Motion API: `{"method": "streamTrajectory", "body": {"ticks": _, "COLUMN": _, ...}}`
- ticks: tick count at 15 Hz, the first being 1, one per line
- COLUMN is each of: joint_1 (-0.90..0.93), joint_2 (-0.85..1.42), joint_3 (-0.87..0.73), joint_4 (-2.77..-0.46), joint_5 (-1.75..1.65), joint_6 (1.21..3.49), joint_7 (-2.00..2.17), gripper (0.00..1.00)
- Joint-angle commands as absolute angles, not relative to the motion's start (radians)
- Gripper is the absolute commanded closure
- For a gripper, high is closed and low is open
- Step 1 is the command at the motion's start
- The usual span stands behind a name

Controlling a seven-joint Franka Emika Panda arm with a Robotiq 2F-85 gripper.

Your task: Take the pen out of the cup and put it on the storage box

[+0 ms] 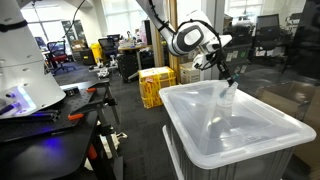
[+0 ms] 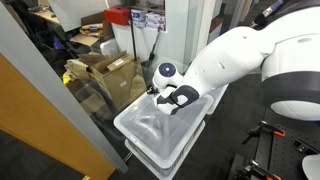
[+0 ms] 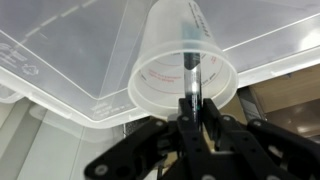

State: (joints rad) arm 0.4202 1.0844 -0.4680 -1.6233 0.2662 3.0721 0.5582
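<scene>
Wrist view looks at a slant into the cup, and the pen (image 3: 190, 62) stands inside it as a thin dark shaft, its lower end inside the cup and its upper end rising past the rim. The gripper (image 3: 193, 112) is pinched onto that upper end, with the black fingers (image 3: 208, 125) pressed against the shaft from both sides. The cup (image 3: 160, 70) is clear and tapered, and it stands upright on the recessed lid of the storage box (image 3: 60, 60), near one edge of the lid.

In an exterior view the gripper (image 1: 222, 68) hangs directly above the cup (image 1: 229, 98), which sits toward the far side of the translucent storage box (image 1: 200, 135); a yellow crate (image 1: 155, 86) stands on the floor beyond the box. In an exterior view from the opposite side, the gripper (image 2: 168, 100) points down over the storage box (image 2: 150, 140), and open cardboard boxes (image 2: 112, 72) sit behind it.
</scene>
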Motion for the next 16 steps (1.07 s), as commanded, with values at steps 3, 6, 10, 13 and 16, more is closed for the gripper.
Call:
{"method": "streamTrajectory", "body": {"ticks": 3, "joint_1": 0.580, "joint_2": 1.042, "joint_3": -0.604, "joint_4": -1.761, "joint_5": 0.280, "joint_6": 3.158, "joint_7": 0.599, "gripper": 0.95}}
{"method": "streamTrajectory", "body": {"ticks": 6, "joint_1": 0.664, "joint_2": 1.033, "joint_3": -0.674, "joint_4": -1.828, "joint_5": 0.311, "joint_6": 3.209, "joint_7": 0.600, "gripper": 0.95}}
{"method": "streamTrajectory", "body": {"ticks": 10, "joint_1": 0.774, "joint_2": 1.030, "joint_3": -0.756, "joint_4": -1.911, "joint_5": 0.387, "joint_6": 3.264, "joint_7": 0.585, "gripper": 0.95}}
{"method": "streamTrajectory", "body": {"ticks": 13, "joint_1": 0.841, "joint_2": 1.025, "joint_3": -0.802, "joint_4": -1.963, "joint_5": 0.438, "joint_6": 3.299, "joint_7": 0.570, "gripper": 0.95}}
{"method": "streamTrajectory", "body": {"ticks": 16, "joint_1": 0.899, "joint_2": 1.020, "joint_3": -0.838, "joint_4": -2.009, "joint_5": 0.485, "joint_6": 3.334, "joint_7": 0.557, "gripper": 0.95}}
